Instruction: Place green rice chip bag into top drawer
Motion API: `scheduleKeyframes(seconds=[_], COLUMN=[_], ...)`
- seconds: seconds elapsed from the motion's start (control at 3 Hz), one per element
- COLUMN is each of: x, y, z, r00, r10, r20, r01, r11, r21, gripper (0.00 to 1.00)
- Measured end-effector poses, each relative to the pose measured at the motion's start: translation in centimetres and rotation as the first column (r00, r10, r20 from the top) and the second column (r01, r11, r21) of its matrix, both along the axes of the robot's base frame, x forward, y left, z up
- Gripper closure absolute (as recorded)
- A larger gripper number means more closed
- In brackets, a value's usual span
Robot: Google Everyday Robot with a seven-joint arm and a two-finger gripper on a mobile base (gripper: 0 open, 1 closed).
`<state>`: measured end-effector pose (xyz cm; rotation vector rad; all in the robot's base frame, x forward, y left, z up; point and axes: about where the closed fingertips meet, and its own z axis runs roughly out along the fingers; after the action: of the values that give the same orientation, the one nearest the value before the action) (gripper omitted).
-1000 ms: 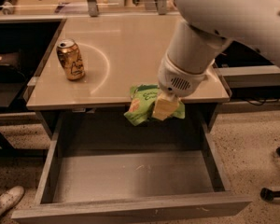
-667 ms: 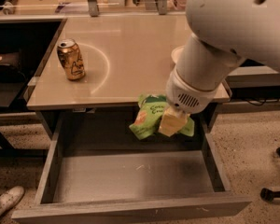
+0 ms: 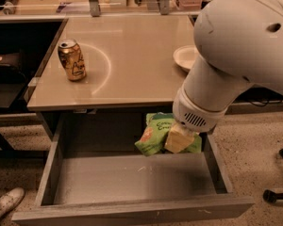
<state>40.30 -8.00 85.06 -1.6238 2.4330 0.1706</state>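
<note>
The gripper [image 3: 180,140] hangs over the open drawer [image 3: 108,180], at its back right; the fingers grasp the bag [image 3: 153,133]; next, lower it slightly and release.

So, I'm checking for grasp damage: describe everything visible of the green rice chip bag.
The green rice chip bag is a crinkly bright green pouch with dark green lettering and an orange patch at the left. It hangs tilted and crumpled over the back right of the open top drawer, just below the tabletop edge. The end effector grips its right side, covering part of it.
</note>
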Motion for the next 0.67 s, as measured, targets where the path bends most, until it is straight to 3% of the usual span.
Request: scheduleKeyframes(seconds=[0.33,0.67], x=[-1.0,-2.9], y=[0.6,1.6], z=[-1.0,-4.1], r00=[0.9999,0.9979], r10=[0.012,-0.005], r20=[-0.012,-0.065], r01=[-0.012,0.007], r11=[1.000,0.999], r21=[-0.004,0.042], gripper=[1.00,1.00])
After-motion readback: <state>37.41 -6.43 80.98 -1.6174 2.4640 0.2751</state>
